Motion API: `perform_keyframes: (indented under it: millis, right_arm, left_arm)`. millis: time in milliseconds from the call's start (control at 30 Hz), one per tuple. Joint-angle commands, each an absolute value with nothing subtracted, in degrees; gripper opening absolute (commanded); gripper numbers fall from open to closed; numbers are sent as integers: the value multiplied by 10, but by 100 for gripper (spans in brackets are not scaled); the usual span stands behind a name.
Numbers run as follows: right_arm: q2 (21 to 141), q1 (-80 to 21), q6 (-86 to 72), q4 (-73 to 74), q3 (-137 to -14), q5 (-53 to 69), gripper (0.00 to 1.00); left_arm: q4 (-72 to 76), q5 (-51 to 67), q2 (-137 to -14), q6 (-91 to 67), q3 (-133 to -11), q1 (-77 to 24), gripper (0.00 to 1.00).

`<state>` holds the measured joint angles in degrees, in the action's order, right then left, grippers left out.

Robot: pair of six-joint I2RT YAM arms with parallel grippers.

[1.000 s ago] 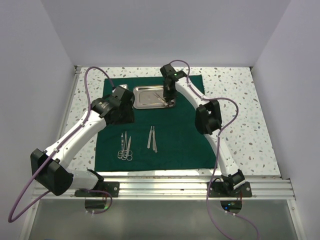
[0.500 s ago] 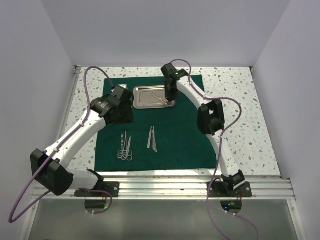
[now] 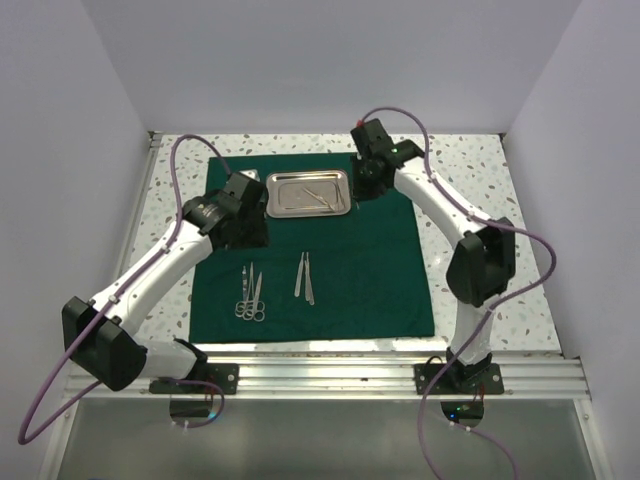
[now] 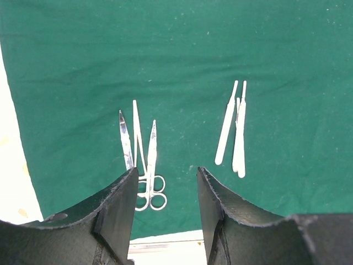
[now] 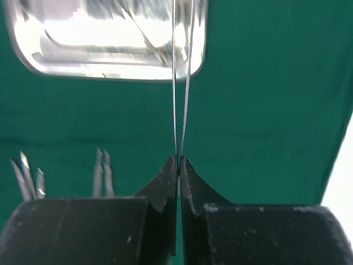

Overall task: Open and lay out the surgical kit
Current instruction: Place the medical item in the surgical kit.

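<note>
Kit lies unwrapped. Its green cloth [image 3: 350, 270] is spread flat over the middle of the counter [image 3: 490, 190], running from close to the far edge down to the near edge and sitting nearer the left edge than the right. The steel tray [image 3: 280, 205] rests on the far part of the cloth, near the counter's far edge. Thin silver pieces lie in it, too small to tell apart.

Toward the near edge, left of the middle, the scissors [image 4: 151, 146] and forceps [image 4: 136, 124] lie side by side and touching, with their rings toward the near edge. Just to their right, apart from them, the scalpel handles lie parallel with them.

The right pincer [image 5: 178, 160] is pressed shut on thin tweezers [image 5: 182, 83], gripped at one end. Their two blades reach out over the cloth to the tray's corner. From above, this pincer hangs just beside the tray's right end.

The left pincer [image 4: 166, 172] hangs above the cloth, half spread and holding nothing, with the scissors' rings showing between its fingers [image 4: 118, 204].
</note>
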<state>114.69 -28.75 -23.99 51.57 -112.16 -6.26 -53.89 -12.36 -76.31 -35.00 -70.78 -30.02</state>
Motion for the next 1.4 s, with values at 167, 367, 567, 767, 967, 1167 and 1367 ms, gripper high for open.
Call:
perform_keyframes:
  millis: [167,367,567,767,967,1167,1367]
  right_arm:
    - [889,-287,-286,443,-752,-26,0]
    - [750,-289,-320,440,-592,-7,0]
    - [647,-290,-349,423,-513,22,0]
    - [632,-293,-355,410,-503,61,0]
    - [649,-300,-358,372,-487,112,14]
    - [663,-310,-366,353,-460,117,16]
    - [664,-311,-360,374,-450,107,37]
  left_arm:
    - [-490,-92,-813,-318,-739,-296,50]
    - [-462,-76,-897,-302,-798,-296,50]
    - [-458,-87,-1009,-287,-903,-296,50]
    - [-456,-73,-1120,-292,-1011,-296,49]
    - [-453,-73,-1219,-313,-1097,-296,48]
    - [-439,-53,-1284,-346,-1143,-296,47]
    - [-436,-48,-1324,-357,-1186,-296,47]
